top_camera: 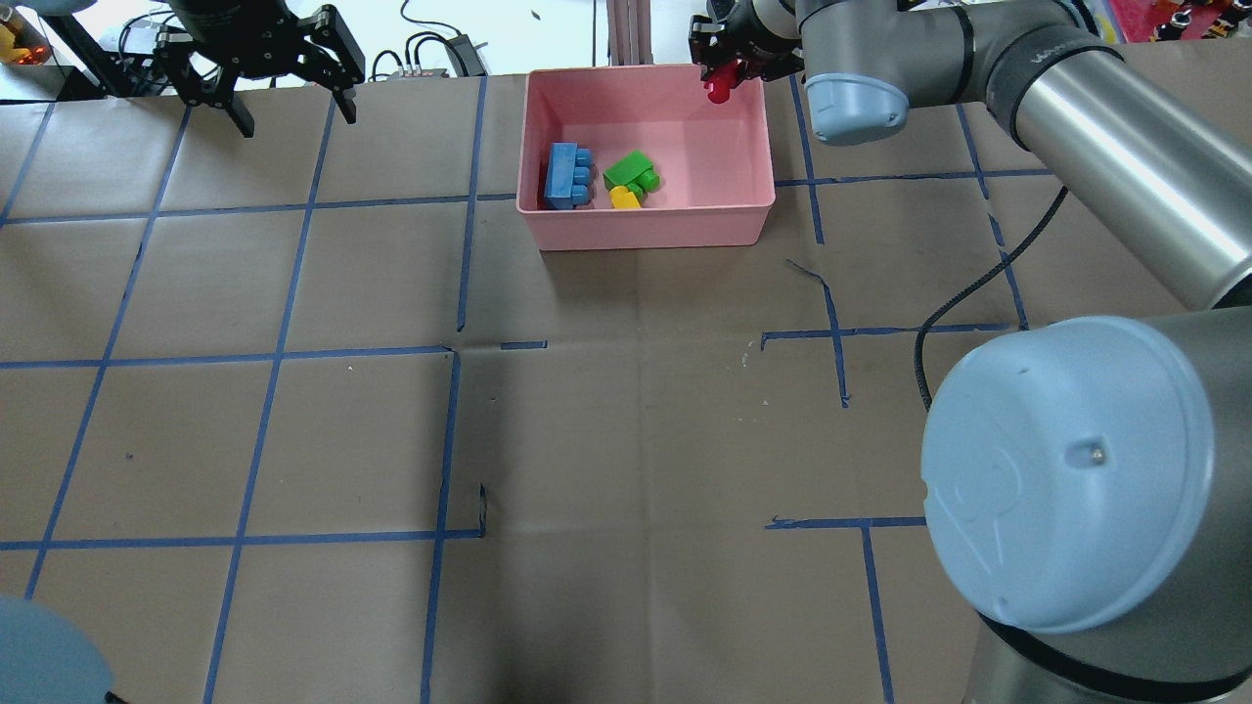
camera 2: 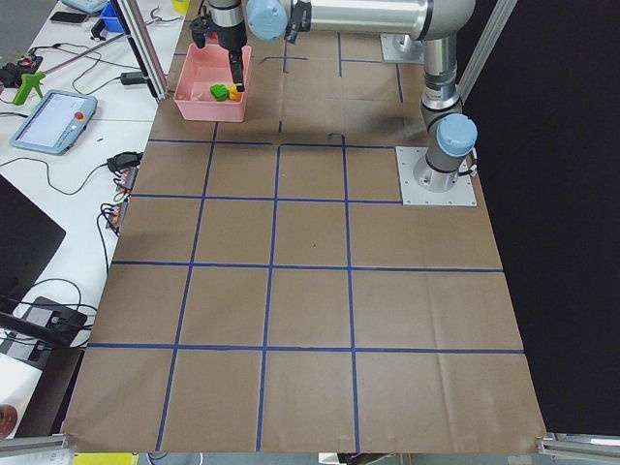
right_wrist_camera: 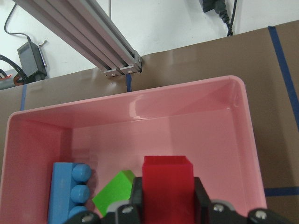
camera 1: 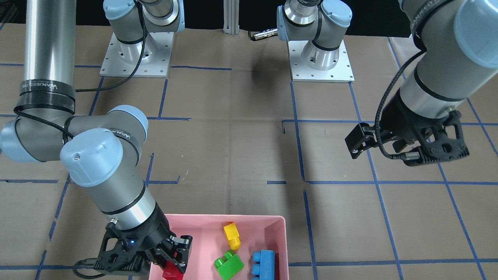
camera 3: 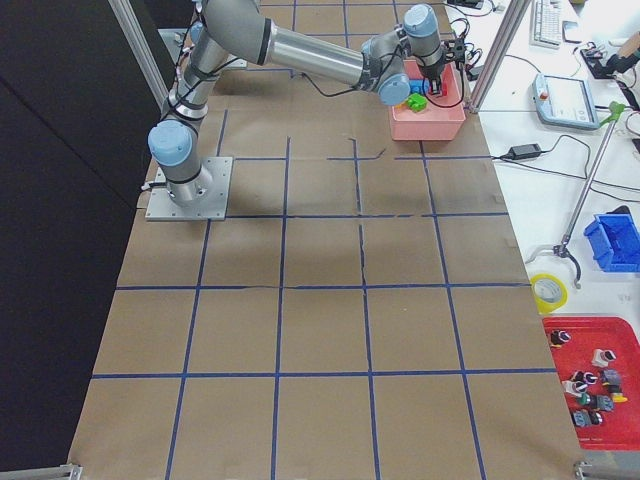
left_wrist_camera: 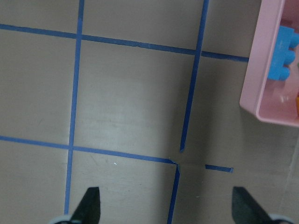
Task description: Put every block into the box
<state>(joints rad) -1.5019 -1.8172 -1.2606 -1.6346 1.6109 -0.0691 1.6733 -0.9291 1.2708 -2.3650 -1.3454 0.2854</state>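
The pink box (top_camera: 646,230) stands at the table's far edge. The green block (top_camera: 631,171), the light-blue block (top_camera: 565,176) and the yellow block (top_camera: 624,198) lie inside it. My right gripper (top_camera: 721,80) is shut on the red block (top_camera: 719,92) and holds it above the box's far right corner. In the right wrist view the red block (right_wrist_camera: 167,179) sits between the jaws over the box floor (right_wrist_camera: 196,126). My left gripper (top_camera: 284,103) is open and empty, above the table left of the box. The left wrist view shows its fingertips (left_wrist_camera: 91,205) spread wide.
An aluminium post (top_camera: 626,34) rises just behind the box. Cables and a power adapter (right_wrist_camera: 30,58) lie beyond the table's far edge. Blue tape lines (top_camera: 450,440) grid the brown paper. The arm bases (camera 1: 136,54) (camera 1: 321,58) stand on the robot's side.
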